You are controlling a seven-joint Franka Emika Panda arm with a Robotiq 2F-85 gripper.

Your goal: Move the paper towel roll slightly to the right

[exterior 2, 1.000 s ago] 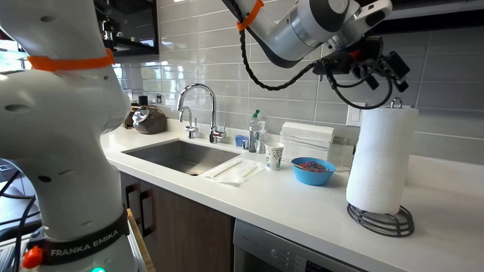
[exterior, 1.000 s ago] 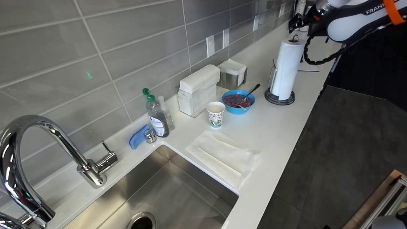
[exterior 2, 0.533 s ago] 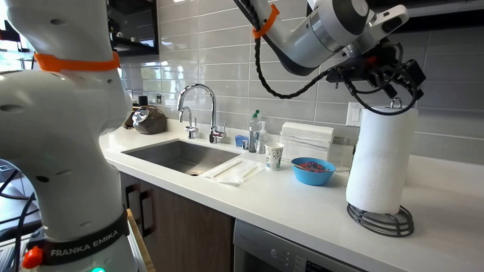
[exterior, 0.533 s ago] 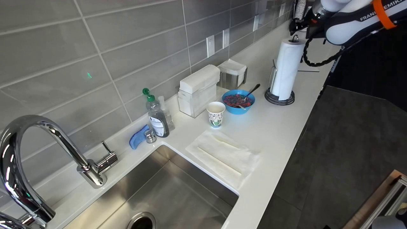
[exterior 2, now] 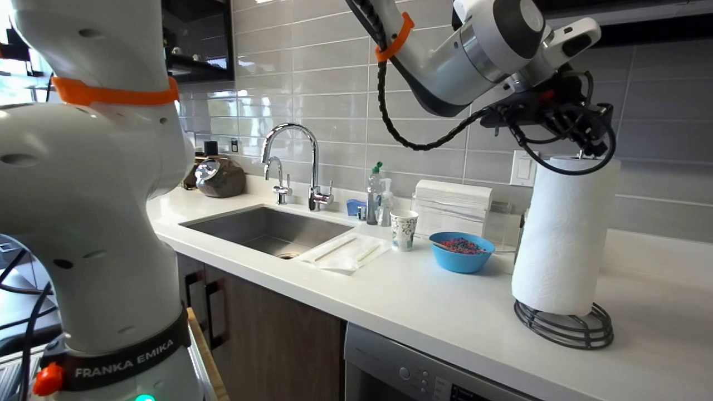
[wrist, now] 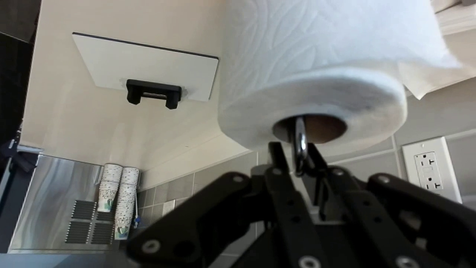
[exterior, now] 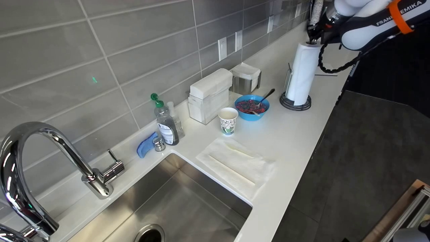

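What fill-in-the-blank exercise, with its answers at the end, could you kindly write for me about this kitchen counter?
The gripper is closed on the metal loop at the ____ (top or bottom) of the paper towel roll.
The colour of the bowl is ____.
The cap of the labelled bottle is ____ in colour.
The cup is ____ (taller or shorter) than the paper towel roll.

Missing words: top; blue; green; shorter.
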